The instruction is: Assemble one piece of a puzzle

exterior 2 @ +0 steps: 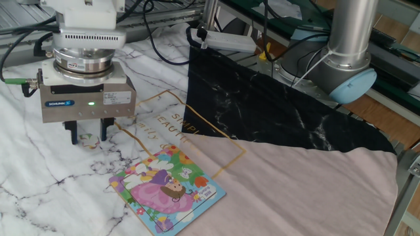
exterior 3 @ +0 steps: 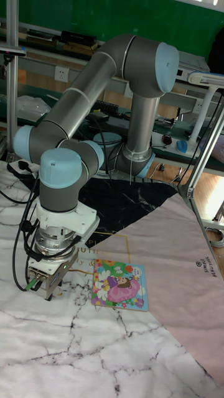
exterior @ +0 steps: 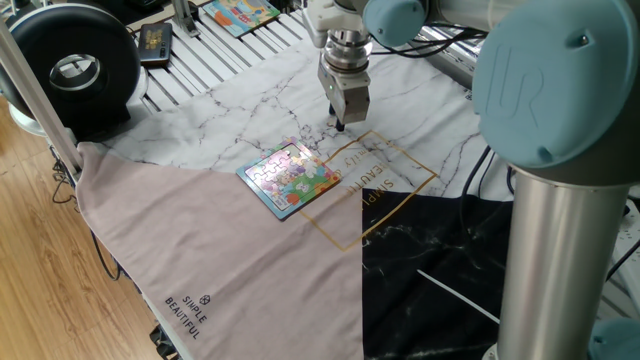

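The puzzle point(exterior 2: 167, 190) is a small blue-rimmed board with a pink and green cartoon picture. It lies flat where the marble cloth meets the pink cloth, and also shows as the puzzle point(exterior: 290, 178) and the puzzle point(exterior 3: 119, 285). The piece point(exterior 2: 89, 140) is tiny and pale and lies on the marble cloth just behind the board. My gripper point(exterior 2: 88, 136) points straight down, open, with one finger on each side of the piece. The gripper point(exterior: 340, 123) hides the piece in one fixed view. In the tall view the gripper point(exterior 3: 51, 292) stands left of the board.
A second colourful board point(exterior: 238, 14) lies on the slatted surface at the back, near a small black gadget point(exterior: 155, 42). A black round device point(exterior: 70, 65) stands at the left edge. The arm's grey column point(exterior: 560, 230) rises at the right. Cables point(exterior 2: 164, 39) run behind the gripper.
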{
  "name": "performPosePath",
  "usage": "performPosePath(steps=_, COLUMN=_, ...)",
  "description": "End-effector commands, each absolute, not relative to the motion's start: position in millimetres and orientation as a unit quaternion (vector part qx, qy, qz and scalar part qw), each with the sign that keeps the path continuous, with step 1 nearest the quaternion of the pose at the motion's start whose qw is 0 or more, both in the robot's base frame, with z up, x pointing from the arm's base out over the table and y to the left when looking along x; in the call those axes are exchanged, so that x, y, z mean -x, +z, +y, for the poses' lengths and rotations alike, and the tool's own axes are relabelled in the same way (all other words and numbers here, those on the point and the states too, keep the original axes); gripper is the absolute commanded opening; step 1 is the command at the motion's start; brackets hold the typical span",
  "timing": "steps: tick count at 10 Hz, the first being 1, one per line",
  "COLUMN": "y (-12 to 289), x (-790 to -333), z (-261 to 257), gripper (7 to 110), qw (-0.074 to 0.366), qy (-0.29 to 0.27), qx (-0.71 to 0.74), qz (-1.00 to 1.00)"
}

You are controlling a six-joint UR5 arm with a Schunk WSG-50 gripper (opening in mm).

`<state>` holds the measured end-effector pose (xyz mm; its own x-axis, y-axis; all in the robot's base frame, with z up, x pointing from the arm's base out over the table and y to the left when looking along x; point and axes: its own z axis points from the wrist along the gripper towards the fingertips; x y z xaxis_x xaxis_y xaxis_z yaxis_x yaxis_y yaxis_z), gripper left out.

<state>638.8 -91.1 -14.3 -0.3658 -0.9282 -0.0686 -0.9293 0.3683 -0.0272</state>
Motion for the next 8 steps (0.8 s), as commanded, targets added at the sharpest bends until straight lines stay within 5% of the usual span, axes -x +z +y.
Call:
performPosePath(steps=1, y=-14, x=-640, z=-86, gripper=44, qw=0.045, qy=0.018, qx=0.559, qz=0.827)
performPosePath(steps=8, y=-12, x=-642, z=-98, gripper=44, qw=0.028, qy=0.007, qx=0.567, qz=0.823)
